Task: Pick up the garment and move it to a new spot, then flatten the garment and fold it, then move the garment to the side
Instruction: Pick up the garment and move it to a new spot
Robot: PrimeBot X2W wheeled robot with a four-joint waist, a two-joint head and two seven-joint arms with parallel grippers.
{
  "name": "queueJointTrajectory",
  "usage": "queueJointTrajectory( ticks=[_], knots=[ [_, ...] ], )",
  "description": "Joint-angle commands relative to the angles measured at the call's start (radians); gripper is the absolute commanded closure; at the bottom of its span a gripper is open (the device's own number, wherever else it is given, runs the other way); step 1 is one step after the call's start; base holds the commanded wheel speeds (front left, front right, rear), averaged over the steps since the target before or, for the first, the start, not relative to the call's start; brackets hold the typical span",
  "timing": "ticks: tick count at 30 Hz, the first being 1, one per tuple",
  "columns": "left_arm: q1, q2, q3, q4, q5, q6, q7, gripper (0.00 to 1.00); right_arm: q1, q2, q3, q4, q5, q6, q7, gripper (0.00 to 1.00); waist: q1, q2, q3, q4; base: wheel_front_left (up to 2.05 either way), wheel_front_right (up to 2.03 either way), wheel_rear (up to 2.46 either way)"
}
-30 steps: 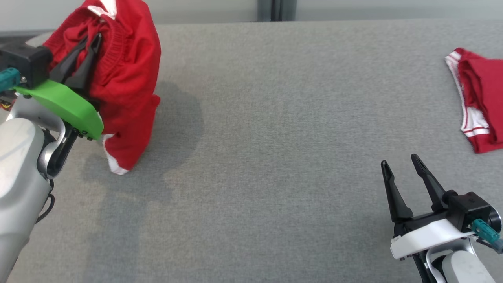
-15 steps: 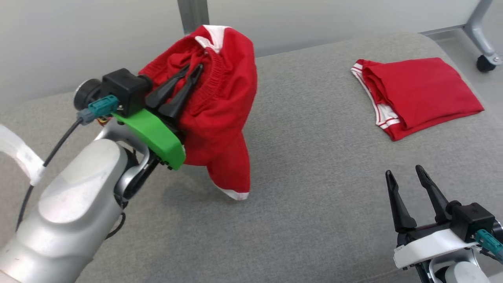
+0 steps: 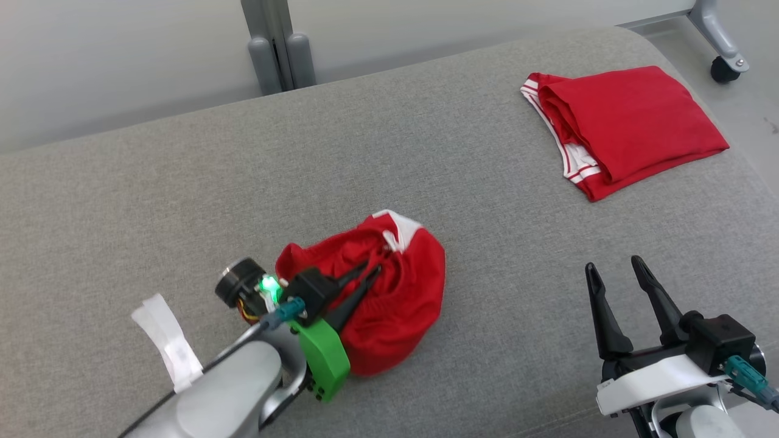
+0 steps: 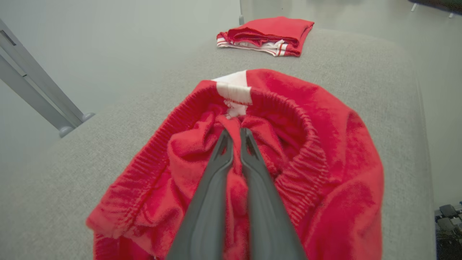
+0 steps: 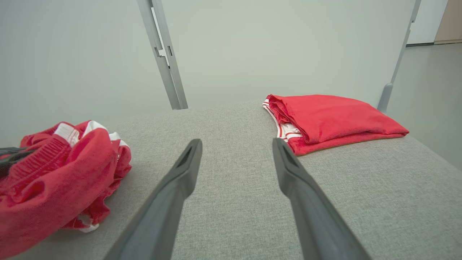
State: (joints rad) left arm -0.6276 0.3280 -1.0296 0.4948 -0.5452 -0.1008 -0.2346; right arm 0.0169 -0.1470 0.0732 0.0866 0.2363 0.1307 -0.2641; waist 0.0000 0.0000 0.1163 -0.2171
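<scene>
Clamped nearly shut on a pinch of red cloth, the left gripper (image 3: 373, 271) holds the garment (image 3: 395, 316) just inside its ribbed band. In the left wrist view the two dark fingers (image 4: 213, 195) lie almost parallel, with only a thin ridge of fabric between their tips. The garment sits bunched in a rounded heap on the grey padded surface (image 3: 182, 201), gathered around and ahead of the fingers, a small white patch (image 3: 405, 228) showing at its far edge. The left forearm comes in low from the bottom-left of the head view, its green wrist bracket (image 3: 322, 359) against the near side of the heap and its fingers angled up and to the right — a green light (image 3: 268, 283) glows at the wrist.

Further right, the surface lies bare between the heap and the right gripper (image 3: 614, 265). That gripper stands wide open and holds nothing, fingers pointing up the head view, well apart from the garment. Beyond it, near the far right corner of the surface, lies a second red garment (image 3: 633, 115) — folded flat, with red-and-white striped bands along its left edge.
</scene>
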Motion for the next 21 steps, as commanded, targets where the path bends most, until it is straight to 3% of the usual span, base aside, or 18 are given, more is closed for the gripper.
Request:
queueJointTrajectory(
  ticks=[1, 3, 4, 5, 8, 16, 21],
  knots=[
    [0.028, -0.017, -0.010, 0.034, 0.013, 0.000, -0.015, 1.00, -0.008, 0.001, 0.000, -0.001, 0.003, 0.000, 0.000, 0.00, 0.0000, 0.0000, 0.017, 0.011, 0.00, 0.00, 0.00],
    [0.053, -0.044, -0.019, 0.086, 0.021, -0.003, -0.025, 1.00, -0.015, -0.002, 0.000, 0.003, 0.002, 0.000, 0.000, 0.00, 0.0000, 0.0000, 0.021, 0.022, 0.00, 0.00, 0.00],
    [0.062, -0.054, -0.019, 0.107, 0.025, -0.004, -0.027, 0.65, -0.017, -0.002, -0.001, 0.003, 0.001, 0.000, 0.000, 0.00, 0.0000, 0.0000, 0.020, 0.027, 0.00, 0.00, 0.00],
    [0.066, -0.067, -0.017, 0.125, 0.035, -0.001, -0.030, 0.00, -0.017, -0.004, 0.000, 0.005, 0.000, 0.000, 0.000, 0.00, 0.0000, 0.0000, 0.018, 0.033, 0.00, 0.00, 0.00],
    [0.085, -0.105, 0.034, 0.096, 0.047, 0.009, -0.031, 0.00, -0.007, -0.009, -0.005, 0.007, -0.001, 0.000, 0.000, 0.00, 0.0000, 0.0000, 0.004, 0.060, 0.00, 0.00, 0.00],
    [0.243, -0.104, 0.200, -0.080, 0.094, 0.070, -0.030, 0.00, 0.039, -0.004, 0.012, 0.027, 0.008, 0.000, 0.000, 0.00, 0.0000, 0.0000, -0.096, 0.139, 0.00, 0.00, 0.00],
    [0.389, -0.082, 0.346, -0.204, 0.098, 0.147, -0.029, 0.00, 0.062, 0.011, 0.012, 0.034, 0.012, 0.000, 0.000, 0.00, 0.0000, 0.0000, -0.144, 0.184, 0.00, 0.00, 0.00]
  ],
)
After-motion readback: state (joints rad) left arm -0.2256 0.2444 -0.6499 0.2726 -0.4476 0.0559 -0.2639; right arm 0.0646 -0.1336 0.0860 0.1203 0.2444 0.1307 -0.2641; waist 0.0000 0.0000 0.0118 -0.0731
